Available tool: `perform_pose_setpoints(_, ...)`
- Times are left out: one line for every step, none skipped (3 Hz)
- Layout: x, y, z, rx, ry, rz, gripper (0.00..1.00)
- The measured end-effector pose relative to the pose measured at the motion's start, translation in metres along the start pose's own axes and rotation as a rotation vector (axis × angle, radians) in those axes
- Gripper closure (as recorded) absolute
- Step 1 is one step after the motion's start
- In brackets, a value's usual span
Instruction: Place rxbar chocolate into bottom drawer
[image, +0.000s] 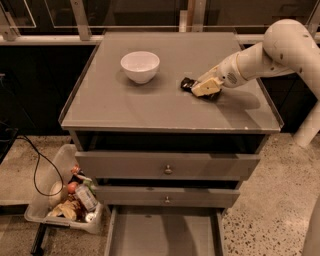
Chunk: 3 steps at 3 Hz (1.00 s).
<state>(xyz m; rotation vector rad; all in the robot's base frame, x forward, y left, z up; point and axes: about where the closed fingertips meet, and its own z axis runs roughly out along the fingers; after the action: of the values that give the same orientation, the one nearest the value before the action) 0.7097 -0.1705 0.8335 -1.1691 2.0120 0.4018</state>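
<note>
The rxbar chocolate (188, 84) lies on the gray cabinet top (150, 105), right of centre. Its black left end shows, and more of it below my gripper; the middle is hidden under my gripper. My gripper (204, 88) reaches in from the right on the white arm (270, 52) and sits low over the bar, touching it. The bottom drawer (165, 235) is pulled out at the cabinet's foot, and its flat gray floor shows bare.
A white bowl (140, 66) stands on the cabinet top to the left of the bar. The two upper drawers (167, 167) are slightly ajar. A clear bin of snacks (67, 200) and a black cable (35, 167) lie on the floor to the left.
</note>
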Motion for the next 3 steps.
perform_pose_setpoints(0.0,0.0,0.0,0.0,0.0,0.0,1.0)
perform_pose_setpoints(0.003,0.007,0.001,-0.017,0.006,0.007,1.0)
perform_pose_setpoints(0.005,0.021,-0.013,-0.025,0.01,0.011,1.0)
